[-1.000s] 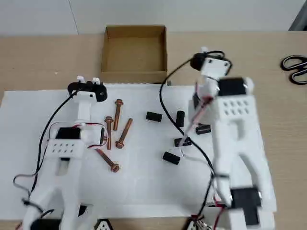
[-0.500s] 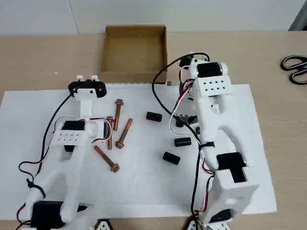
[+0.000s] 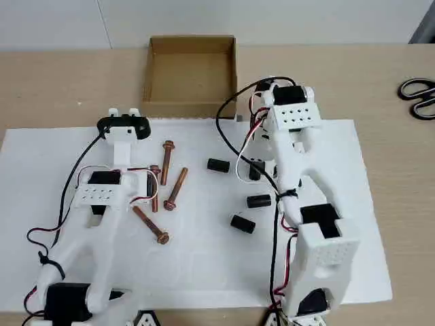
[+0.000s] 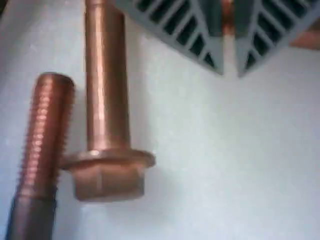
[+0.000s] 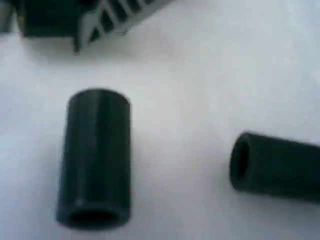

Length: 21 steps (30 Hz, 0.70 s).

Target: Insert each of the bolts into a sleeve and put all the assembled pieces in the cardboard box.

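Hovering: left gripper (image 4: 230, 70) low over the bolts (image 3: 167, 161), left of centre; jaws narrow, copper in the gap.
Bolt axis: mostly near-far, left arm (image 3: 102, 197) nearer.
Right gripper (image 5: 107, 20): above sleeves (image 3: 259, 201), right of centre; opening cannot tell.
Views: left wrist shows threads (image 4: 40, 125); high shows cardboard box (image 3: 190, 75) far, empty.

Nothing readable anywhere, far as I can see; the cardboard box (image 3: 192, 71) is plain brown with no print; the bolts (image 4: 105, 90) are bare copper-coloured metal, no head markings I can make out; the sleeves (image 5: 95, 155) are plain black; the white sheet (image 3: 204, 265) is blank too.
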Motion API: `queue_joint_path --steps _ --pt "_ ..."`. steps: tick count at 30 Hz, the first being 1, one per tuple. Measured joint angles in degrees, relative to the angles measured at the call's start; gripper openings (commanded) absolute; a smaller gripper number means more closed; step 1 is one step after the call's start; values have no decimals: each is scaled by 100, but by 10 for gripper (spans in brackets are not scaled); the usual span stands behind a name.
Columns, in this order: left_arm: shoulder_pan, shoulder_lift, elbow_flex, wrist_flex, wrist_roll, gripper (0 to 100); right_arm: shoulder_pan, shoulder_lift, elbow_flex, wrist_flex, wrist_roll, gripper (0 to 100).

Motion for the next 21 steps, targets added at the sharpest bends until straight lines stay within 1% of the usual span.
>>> queue_joint_path --steps 5,12,21 --pt "0 0 0 0 0 7 -88 316 -440 0 -9 107" --pt "0 0 0 0 0 7 -624 422 -545 0 -9 108" --pt "0 0 0 0 0 6 -659 457 -545 -193 -9 108"
